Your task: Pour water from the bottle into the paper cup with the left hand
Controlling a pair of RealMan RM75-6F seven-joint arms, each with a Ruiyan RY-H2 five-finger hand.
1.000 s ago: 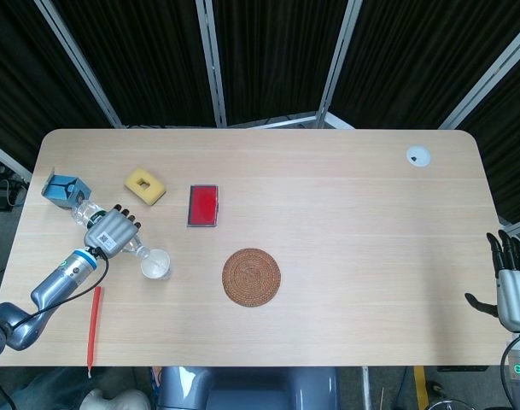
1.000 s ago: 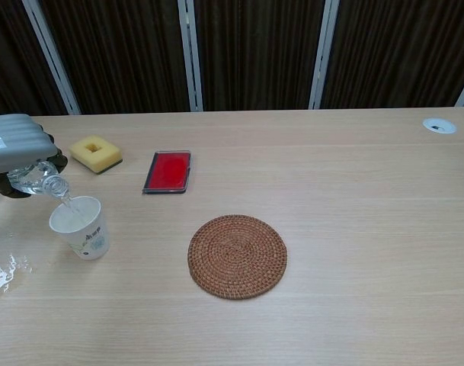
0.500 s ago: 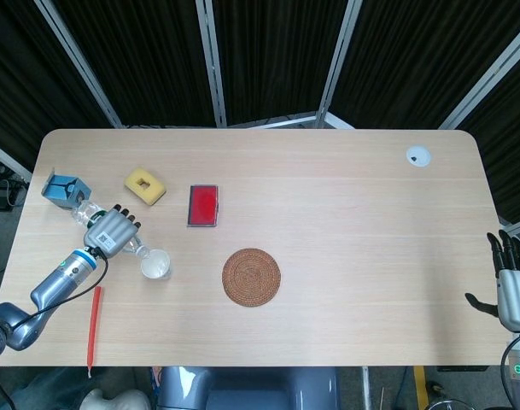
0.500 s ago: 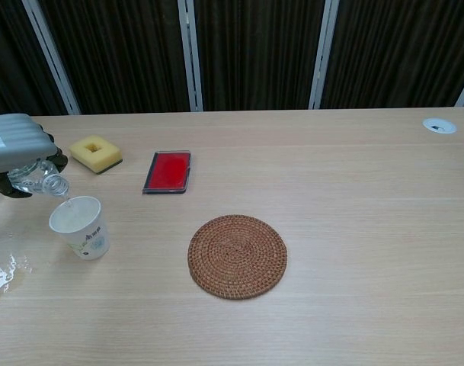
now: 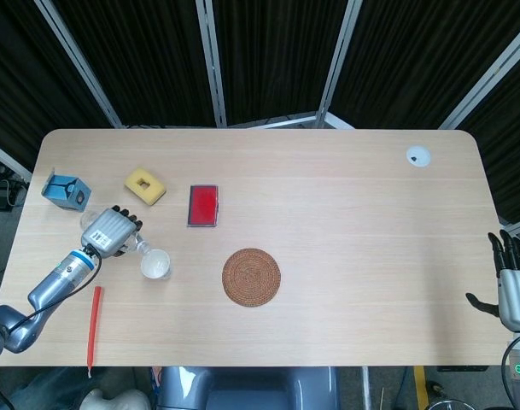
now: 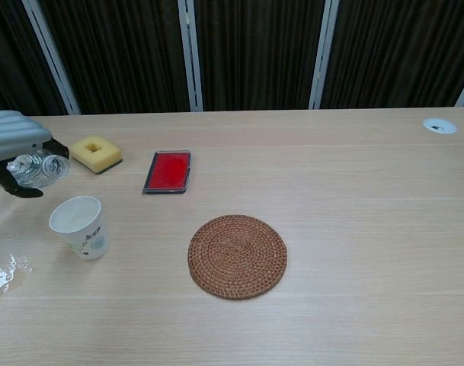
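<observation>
**Left hand holding tilted bottle beside paper cup; right hand idle at table edge**

The left hand (image 5: 112, 231) is grasping the clear bottle (image 6: 40, 168), its fingers wrapping over the body. The bottle is lying close to level, its open neck pointing toward the paper cup (image 6: 80, 227) and sitting above and behind the cup's rim, not touching it. No stream is showing between neck and cup. The cup is standing upright on the table (image 5: 345, 213), just beside the hand on its inner side.

A patch of spilled water (image 6: 1, 276) is glistening on the tabletop near the front left edge, apart from the cup.

The right hand (image 5: 511, 278) is hanging off the table's right edge, well away from the work, fingers extended and spread, grasping nothing.

Other items are lying undisturbed: a yellow sponge (image 5: 145, 187) and a red tray (image 5: 203, 205) behind the cup, a woven coaster (image 5: 251, 276) to the cup's right, a blue box (image 5: 65, 190) near the far left edge, and a red stick (image 5: 93, 325) along the front left.
</observation>
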